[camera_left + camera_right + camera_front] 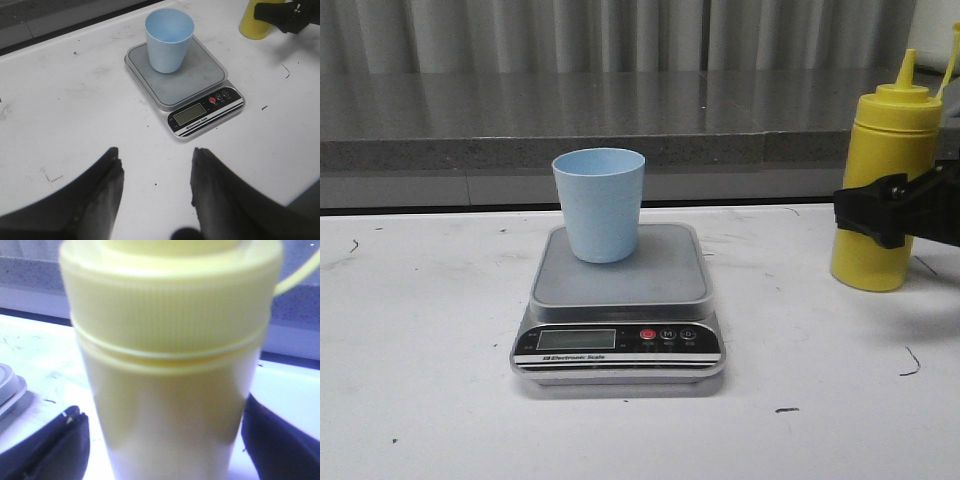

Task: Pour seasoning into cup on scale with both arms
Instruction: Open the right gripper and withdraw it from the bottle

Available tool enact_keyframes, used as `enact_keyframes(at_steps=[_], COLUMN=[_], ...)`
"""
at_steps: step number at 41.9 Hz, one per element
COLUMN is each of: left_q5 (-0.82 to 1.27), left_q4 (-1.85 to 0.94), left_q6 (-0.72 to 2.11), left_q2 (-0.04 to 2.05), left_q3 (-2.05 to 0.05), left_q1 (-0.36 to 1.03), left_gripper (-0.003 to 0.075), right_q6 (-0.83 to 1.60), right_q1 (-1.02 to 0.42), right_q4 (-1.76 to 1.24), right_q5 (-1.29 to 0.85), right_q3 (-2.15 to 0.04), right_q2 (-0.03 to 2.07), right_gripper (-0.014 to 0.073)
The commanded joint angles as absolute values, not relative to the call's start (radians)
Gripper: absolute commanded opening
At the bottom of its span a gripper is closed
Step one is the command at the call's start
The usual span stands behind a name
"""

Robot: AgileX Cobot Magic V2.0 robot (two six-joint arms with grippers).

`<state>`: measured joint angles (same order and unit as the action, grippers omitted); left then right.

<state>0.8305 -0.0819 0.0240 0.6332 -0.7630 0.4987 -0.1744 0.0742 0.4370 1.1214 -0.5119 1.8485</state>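
Right pincer (882, 212): fingers (52, 447) sitting either side of the seasoning bottle (886, 185), contact not discernible. Bottle: standing upright on the surface (430, 380), long axis vertical, well right of the scale (618, 310). Cup (600, 203): resting on the scale platform, lying leftward of the bottle. Left pincer (155, 192): gaping wide, holding nothing, hovering near the scale's front.

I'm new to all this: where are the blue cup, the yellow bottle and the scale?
cup (600, 205), front view, its side wall.
yellow bottle (880, 200), front view, its body.
scale (620, 285), front view, bare platform.
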Motion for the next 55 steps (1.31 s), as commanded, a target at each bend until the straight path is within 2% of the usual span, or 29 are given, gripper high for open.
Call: enact_keyframes(at_steps=[1, 9, 22, 29, 33, 39, 47, 50, 55], left_q5=[0.760, 0.760, 0.760, 0.760, 0.760, 0.760, 0.760, 0.760, 0.760], left_q4=[-0.093, -0.093, -0.093, -0.093, -0.093, -0.093, -0.093, -0.093, -0.093], left_q6=[0.019, 0.019, 0.019, 0.019, 0.019, 0.019, 0.019, 0.019, 0.019], left_q2=[0.632, 0.632, 0.632, 0.632, 0.632, 0.632, 0.632, 0.632, 0.632], left_q3=[-0.788, -0.788, -0.788, -0.788, -0.788, -0.788, -0.788, -0.788, -0.788], left_q1=[0.504, 0.504, 0.504, 0.504, 0.504, 0.504, 0.504, 0.504, 0.504], left_gripper=[0.0313, 0.0313, 0.0313, 0.0313, 0.0313, 0.0313, 0.0313, 0.0313, 0.0313], right_q6=[-0.165, -0.281, -0.686, -0.968, -1.044, -1.042, -0.905, -0.793, -0.474], right_q1=[0.076, 0.052, -0.029, -0.119, -0.185, -0.280, -0.390, -0.411, -0.411], right_q4=[0.419, 0.420, 0.679, 0.865, 0.911, 0.885, 0.825, 0.720, 0.479], right_q5=[1.148, 0.941, 0.255, 0.062, -0.021, -0.193, -0.416, -0.512, -0.677], right_q3=[-0.480, -0.400, -0.394, -0.395, -0.409, -0.443, -0.502, -0.535, -0.615], right_q2=[1.745, 1.588, 1.276, 1.160, 1.117, 1.072, 1.042, 1.042, 1.032], right_gripper=[0.0635, 0.0635, 0.0635, 0.0635, 0.0635, 0.0635, 0.0635, 0.0635, 0.0635])
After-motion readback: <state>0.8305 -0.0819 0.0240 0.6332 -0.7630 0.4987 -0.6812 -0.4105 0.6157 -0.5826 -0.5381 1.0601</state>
